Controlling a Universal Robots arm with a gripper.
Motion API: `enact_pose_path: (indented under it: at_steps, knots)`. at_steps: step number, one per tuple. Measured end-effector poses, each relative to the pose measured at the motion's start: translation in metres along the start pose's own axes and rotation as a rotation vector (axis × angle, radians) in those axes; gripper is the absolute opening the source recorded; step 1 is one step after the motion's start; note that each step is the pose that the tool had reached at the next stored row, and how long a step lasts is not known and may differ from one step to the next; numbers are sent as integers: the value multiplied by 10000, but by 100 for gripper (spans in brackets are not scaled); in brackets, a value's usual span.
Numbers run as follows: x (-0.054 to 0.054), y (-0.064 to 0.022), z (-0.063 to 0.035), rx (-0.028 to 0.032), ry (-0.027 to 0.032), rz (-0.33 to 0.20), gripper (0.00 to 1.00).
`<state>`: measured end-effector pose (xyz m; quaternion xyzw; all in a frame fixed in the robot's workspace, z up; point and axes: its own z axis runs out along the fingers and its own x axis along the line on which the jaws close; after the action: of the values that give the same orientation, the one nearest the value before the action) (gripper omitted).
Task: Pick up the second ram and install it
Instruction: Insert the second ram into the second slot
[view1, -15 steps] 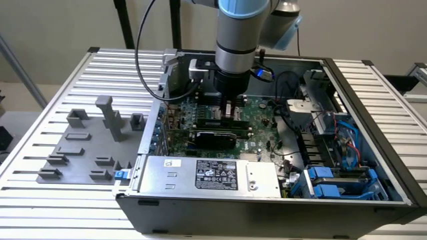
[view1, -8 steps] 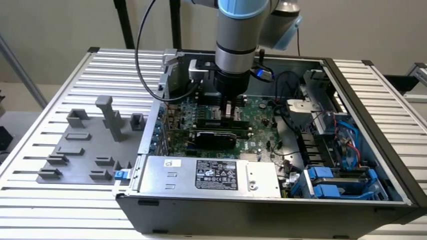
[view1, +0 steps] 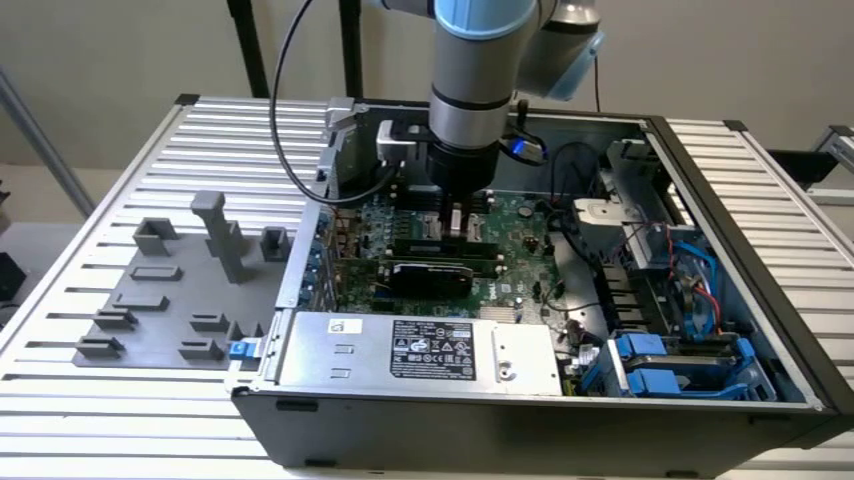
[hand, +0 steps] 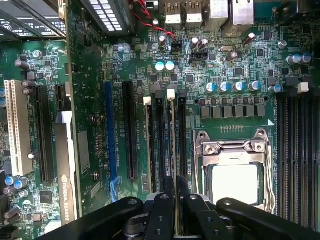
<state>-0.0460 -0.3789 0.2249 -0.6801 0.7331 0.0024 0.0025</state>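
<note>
Reaching straight down into the open computer case (view1: 694, 190), the arm is holding its gripper (view1: 458, 212) low over the motherboard (view1: 514, 225) in the exterior view. To the exterior view's left of the case, a grey fixture plate (view1: 147, 300) with upright blocks is lying on the slatted table (view1: 80, 220). A silver power supply (view1: 427, 350) is sitting along the case's near edge, and blue drive brackets (view1: 654, 365) are showing toward the exterior view's right. The gripper's fingertips are dipping among the board's parts there, so the second ram cannot be made out from this side.

Looking along the gripper in the wrist view, the 2 black fingers (hand: 162, 210) are sitting close together, pinching the second ram (hand: 172, 145), which is appearing edge-on as a thin strip running along a memory slot (hand: 159, 145) beside the CPU socket (hand: 234, 175). Its white latch (hand: 171, 93) is standing at the strip's far end. Whether the strip is fully seated cannot be told.
</note>
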Motion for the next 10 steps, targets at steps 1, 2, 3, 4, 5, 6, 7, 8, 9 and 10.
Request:
enact_pose_path:
  at_steps: [1, 2, 3, 4, 5, 6, 7, 8, 9, 10]
  knots:
    - [-1, 0, 2, 2, -1, 1, 0]
    - [-1, 0, 4, 4, -2, 0, 0]
    - [-1, 0, 5, 5, -2, 0, 0]
    - [-2, 1, 6, 5, -2, -1, 0]
    - [-2, 1, 7, 5, -1, -2, 0]
    - [-3, 1, 9, 6, -1, -3, 0]
    - [-4, 1, 10, 7, -1, -6, 0]
    - [-5, 1, 12, 7, -3, -10, 0]
    - [-6, 1, 13, 7, -2, -13, 0]
    - [-7, 1, 14, 7, -2, -16, 0]
